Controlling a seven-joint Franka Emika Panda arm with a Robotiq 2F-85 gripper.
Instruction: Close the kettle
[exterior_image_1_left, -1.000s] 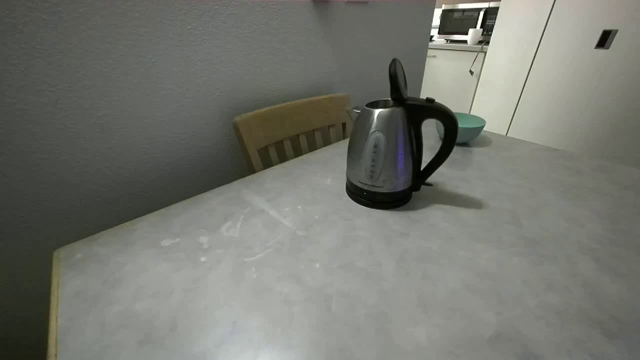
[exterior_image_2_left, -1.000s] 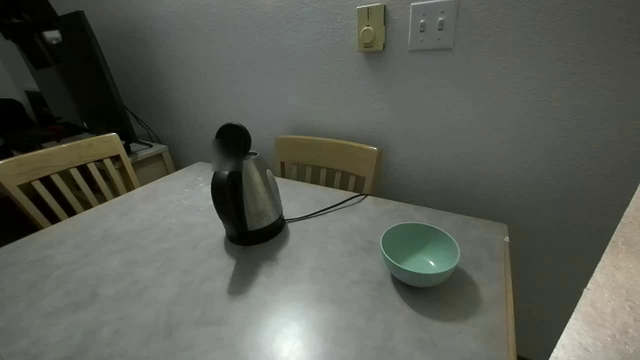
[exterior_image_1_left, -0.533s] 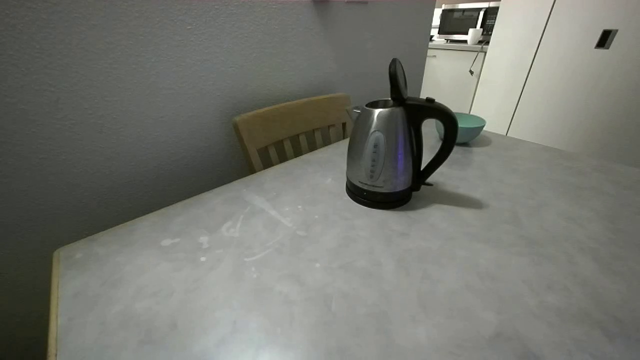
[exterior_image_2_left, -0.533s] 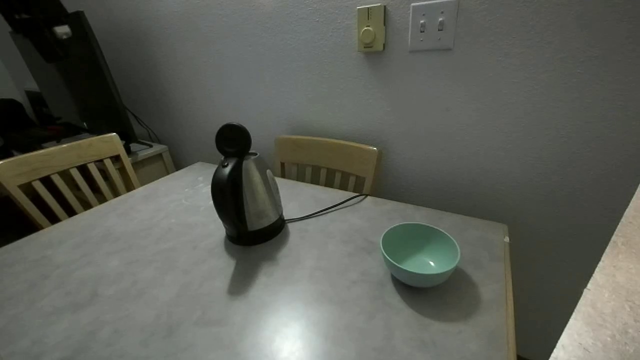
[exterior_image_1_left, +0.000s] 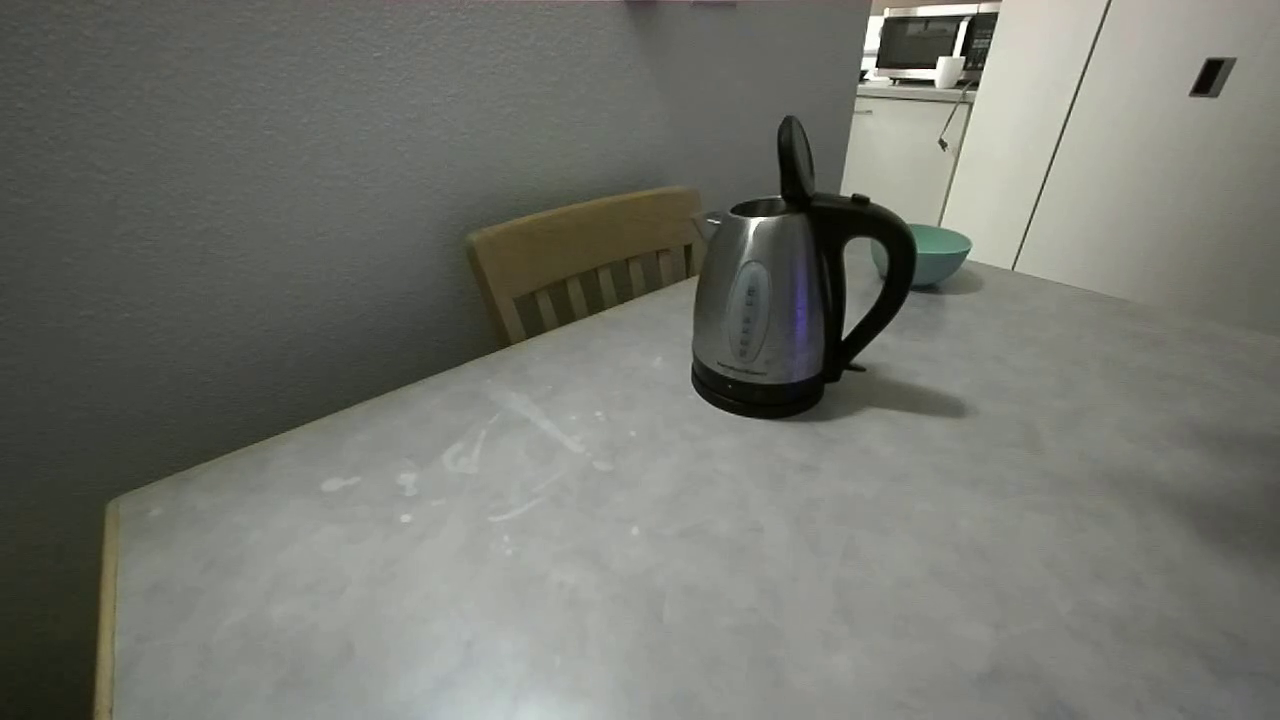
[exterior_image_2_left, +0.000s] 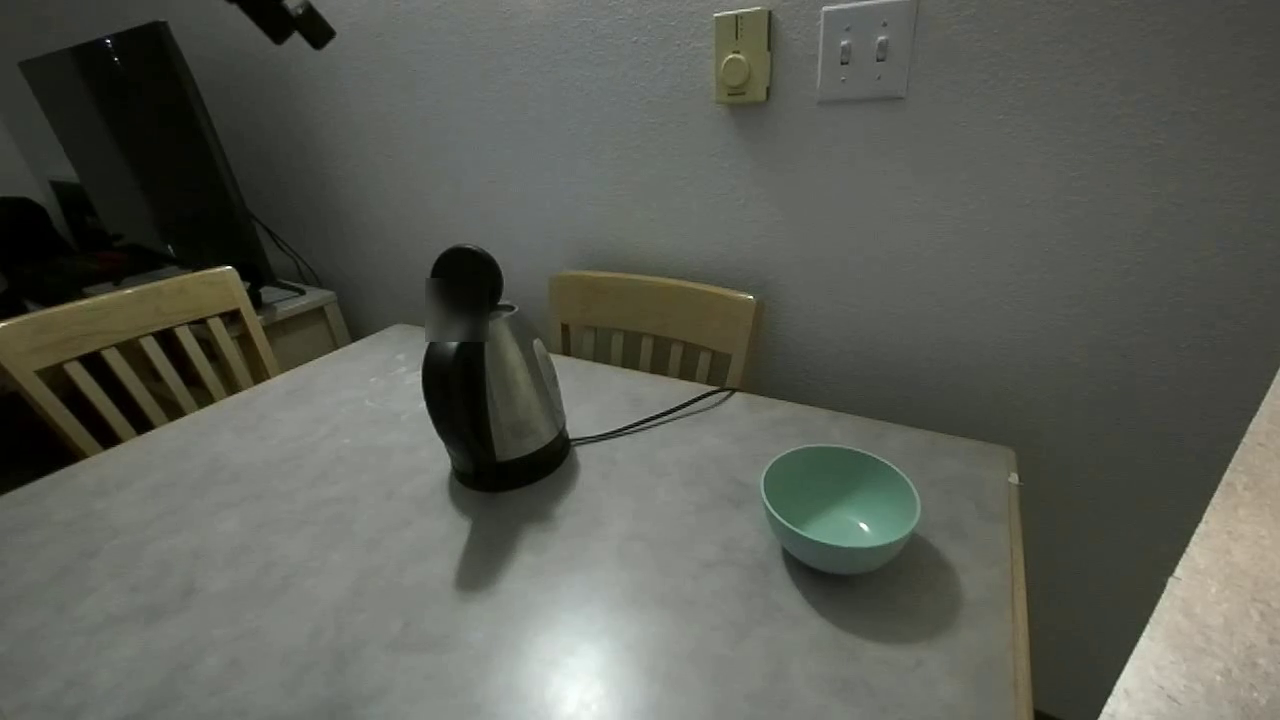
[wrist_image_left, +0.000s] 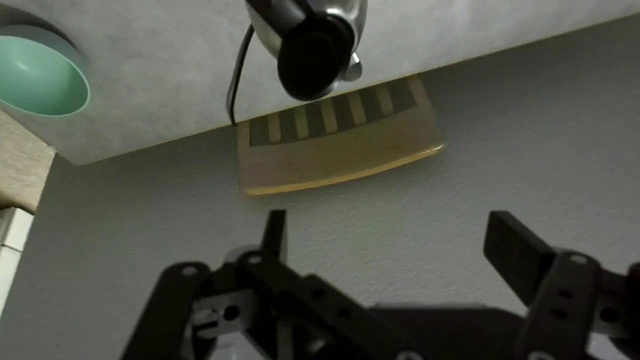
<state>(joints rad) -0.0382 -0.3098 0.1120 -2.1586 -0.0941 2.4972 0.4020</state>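
The kettle (exterior_image_1_left: 755, 300) stands upright on the table, shiny steel with a black handle and base. Its black lid (exterior_image_1_left: 796, 162) is open, standing nearly upright at the handle side. The kettle (exterior_image_2_left: 520, 390) and its raised lid (exterior_image_2_left: 468, 268) also show in an exterior view, where a blurred patch covers the handle top. In the wrist view the kettle (wrist_image_left: 352, 10) is cut by the top edge, its lid (wrist_image_left: 312, 60) towards the camera. My gripper (wrist_image_left: 387, 220) is open and empty, its fingers wide apart, away from the kettle. A dark part of it (exterior_image_2_left: 288, 20) shows high at the upper left.
A green bowl (exterior_image_2_left: 840, 510) stands on the table (exterior_image_2_left: 300, 560) near the kettle; it also shows in the wrist view (wrist_image_left: 42, 75). A black cord (exterior_image_2_left: 650, 420) runs from the kettle to the table edge. A wooden chair (exterior_image_2_left: 655, 310) and a grey wall are behind.
In an exterior view the dark gripper part has moved right from in front of the screen at the upper left. A faint shadow now falls on the table's right side. Kettle and lid have not moved.
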